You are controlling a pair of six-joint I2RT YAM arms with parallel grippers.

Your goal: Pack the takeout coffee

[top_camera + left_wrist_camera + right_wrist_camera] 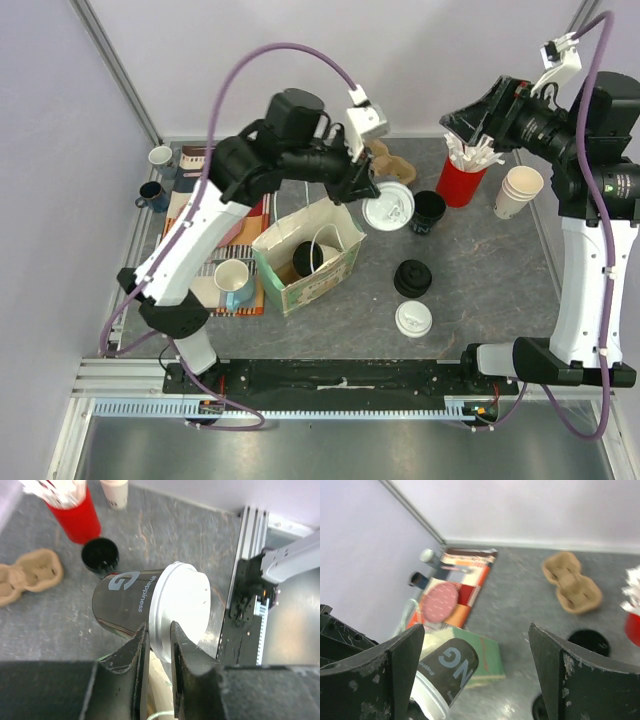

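Note:
A takeout coffee cup (388,207) with a dark printed wall and a white sip lid hangs tilted on its side just right of the open paper bag (335,262). My left gripper (362,188) is shut on it. In the left wrist view the left gripper (158,628) pinches the lid's rim, and the cup (131,599) points away. Inside the bag sits a dark round cup (307,258). A loose white lid lies near the front of the table. My right gripper (466,126) hovers open at the back right, and in its own view the right gripper (476,630) holds nothing.
A lidless black cup (428,212), a red cup of straws (459,182), stacked pale cups (519,190) and a cardboard carrier (387,160) stand at the back. A loose black lid (412,277) lies mid-table. Mugs and a patterned mat (222,245) fill the left side.

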